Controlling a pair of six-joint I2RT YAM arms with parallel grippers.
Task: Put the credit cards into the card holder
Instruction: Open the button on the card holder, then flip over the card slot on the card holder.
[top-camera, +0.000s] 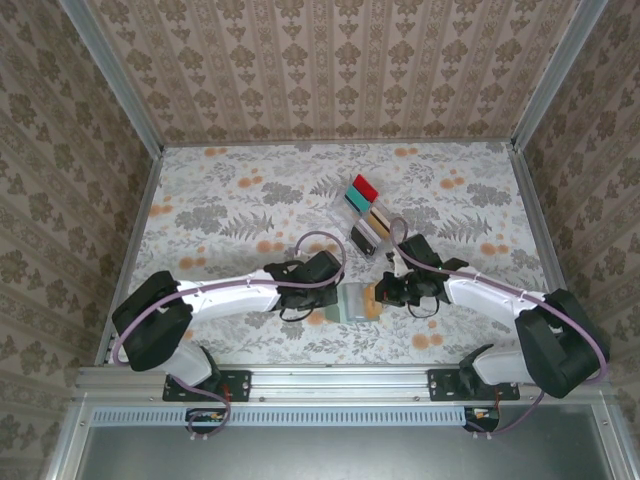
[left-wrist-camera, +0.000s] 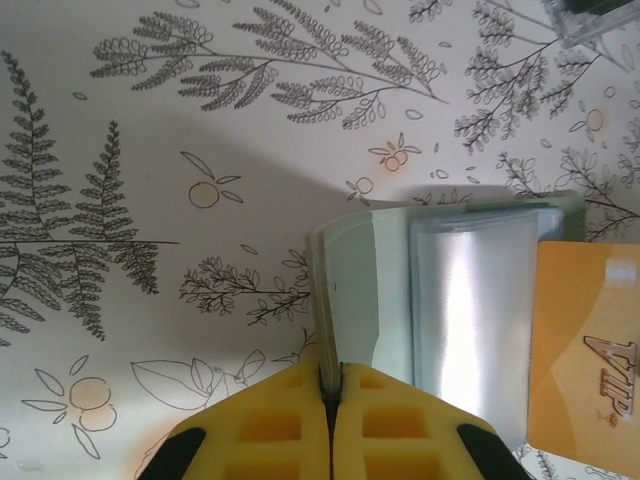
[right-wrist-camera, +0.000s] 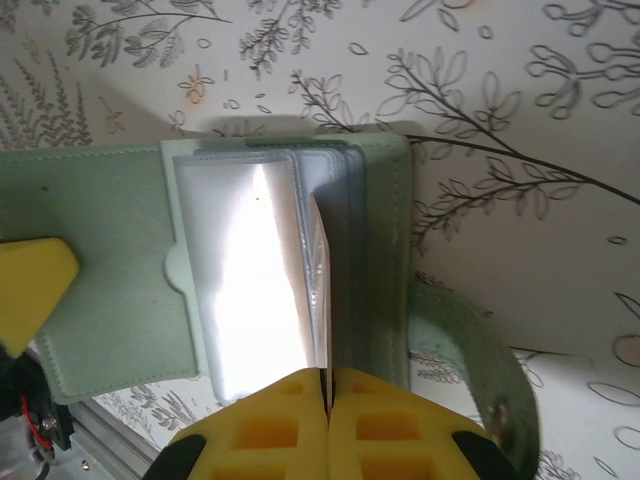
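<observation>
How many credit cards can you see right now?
5. Four sit in the clear tray: red card, teal card, tan card, dark grey card. One orange card is at the open card holder. More may be hidden in the tray.

Damask-patterned walls (top-camera: 330, 60) on three sides, aluminium corner posts (top-camera: 110, 70), floral tablecloth (top-camera: 230, 200) — ferns, orange fruit (evenly lit)

The word "VIP" stands in brown slanted letters on the orange credit card (left-wrist-camera: 587, 340).

orange card (left-wrist-camera: 588, 350) cut by right edge; clear tray (left-wrist-camera: 592, 22) clipped at top corner; card holder (right-wrist-camera: 100, 270) strap runs off bottom.
</observation>
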